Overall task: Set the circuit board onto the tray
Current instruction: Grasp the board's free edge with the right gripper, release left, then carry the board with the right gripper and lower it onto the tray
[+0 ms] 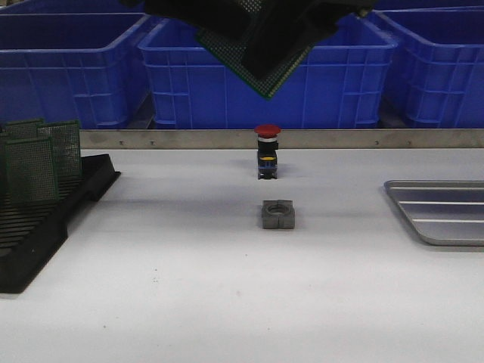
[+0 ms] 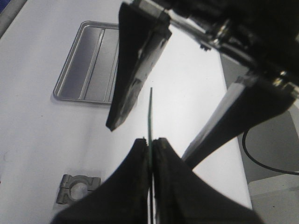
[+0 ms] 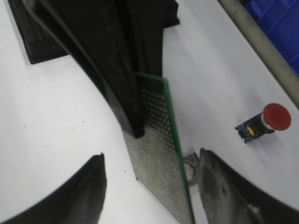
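Board held aloft mid-handover.
Left claw (image 2: pixel 150 142) clamps circuit board (image 3: pixel 156 140); right claw (image 3: pixel 152 170) gapes astride; tray (image 1: pixel 442 212) lies rightward.

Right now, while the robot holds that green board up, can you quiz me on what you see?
1. True or false: the circuit board lies on the tray.
2. Which gripper is shut on the board? A) left B) right C) neither
3. Fill in: the push button behind the grey clamp has a ___ cap.

Key: 1 false, it is held in the air. 2 A: the left gripper pinches its edge, while the right gripper is open around it. 3 red.
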Controlling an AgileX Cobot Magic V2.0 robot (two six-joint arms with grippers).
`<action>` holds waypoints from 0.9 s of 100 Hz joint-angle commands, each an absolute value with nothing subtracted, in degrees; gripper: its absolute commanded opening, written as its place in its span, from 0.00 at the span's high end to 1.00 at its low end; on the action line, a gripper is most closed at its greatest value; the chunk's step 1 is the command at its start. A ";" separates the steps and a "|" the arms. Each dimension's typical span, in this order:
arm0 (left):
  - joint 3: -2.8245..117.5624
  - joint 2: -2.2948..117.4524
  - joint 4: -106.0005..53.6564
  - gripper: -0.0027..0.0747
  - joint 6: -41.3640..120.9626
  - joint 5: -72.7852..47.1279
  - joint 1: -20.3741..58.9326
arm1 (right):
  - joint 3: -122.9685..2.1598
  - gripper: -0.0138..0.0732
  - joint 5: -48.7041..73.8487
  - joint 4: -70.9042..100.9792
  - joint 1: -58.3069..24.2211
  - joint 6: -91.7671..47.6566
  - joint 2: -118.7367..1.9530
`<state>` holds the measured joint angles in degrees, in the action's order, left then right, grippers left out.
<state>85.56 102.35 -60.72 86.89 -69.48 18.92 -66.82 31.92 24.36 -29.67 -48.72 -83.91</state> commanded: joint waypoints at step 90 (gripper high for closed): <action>87.64 99.35 -66.03 0.34 86.50 -67.66 19.47 | -69.49 0.98 47.20 33.41 -11.84 -42.36 -85.57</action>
